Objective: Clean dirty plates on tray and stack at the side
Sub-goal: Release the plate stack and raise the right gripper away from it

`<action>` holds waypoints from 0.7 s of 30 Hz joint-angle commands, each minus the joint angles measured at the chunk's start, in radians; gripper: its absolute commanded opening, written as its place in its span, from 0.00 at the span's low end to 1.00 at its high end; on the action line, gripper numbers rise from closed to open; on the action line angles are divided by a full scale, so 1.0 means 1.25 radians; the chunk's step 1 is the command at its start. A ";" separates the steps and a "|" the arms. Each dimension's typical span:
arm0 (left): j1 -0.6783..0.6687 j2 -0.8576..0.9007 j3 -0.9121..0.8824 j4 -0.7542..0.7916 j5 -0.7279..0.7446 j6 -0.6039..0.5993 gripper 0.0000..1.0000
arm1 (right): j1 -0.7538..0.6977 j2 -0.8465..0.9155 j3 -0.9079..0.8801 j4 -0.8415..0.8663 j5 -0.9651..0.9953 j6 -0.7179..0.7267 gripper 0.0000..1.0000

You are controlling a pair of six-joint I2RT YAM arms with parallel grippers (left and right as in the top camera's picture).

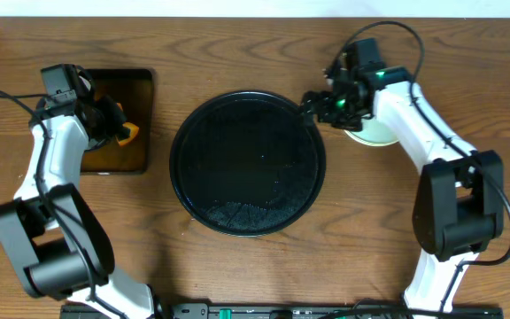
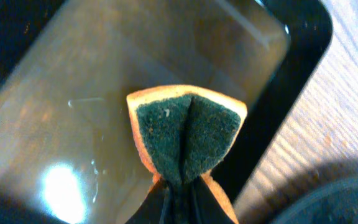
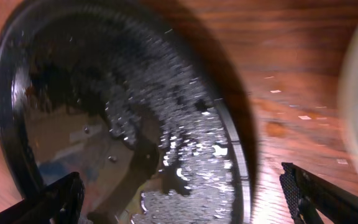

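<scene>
Sponge (image 2: 185, 134), folded in half with its dark green scouring face outward and an orange-yellow edge around it, is pinched tight in the left end effector (image 2: 179, 196) at the left of the desk (image 1: 237, 44). It hangs over the rectangular black tray (image 1: 140, 155), which holds shallow brownish liquid (image 2: 166, 56); whether the sponge touches that liquid cannot be told.

Beside it, near but apart, the round black tray (image 1: 248, 164) lies in the middle of the desk. Its floor is wet, with droplets (image 3: 185, 143) gathered thickest along the lower and right parts.

The right end effector (image 1: 319, 105) hovers at the upper-right rim of the round black tray. In the right wrist view its 2 fingers (image 3: 64, 199) are spread wide with nothing between them, and the wet rim runs between them below.

Just right of that rim the plates (image 1: 366, 135) sit on the bare desk, off the round black tray, as 1 pale round shape mostly hidden under the right arm; their number cannot be told
</scene>
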 commanded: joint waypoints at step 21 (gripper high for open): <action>0.027 -0.223 -0.007 0.004 0.229 -0.007 0.74 | 0.084 -0.207 0.007 -0.082 0.032 -0.022 0.99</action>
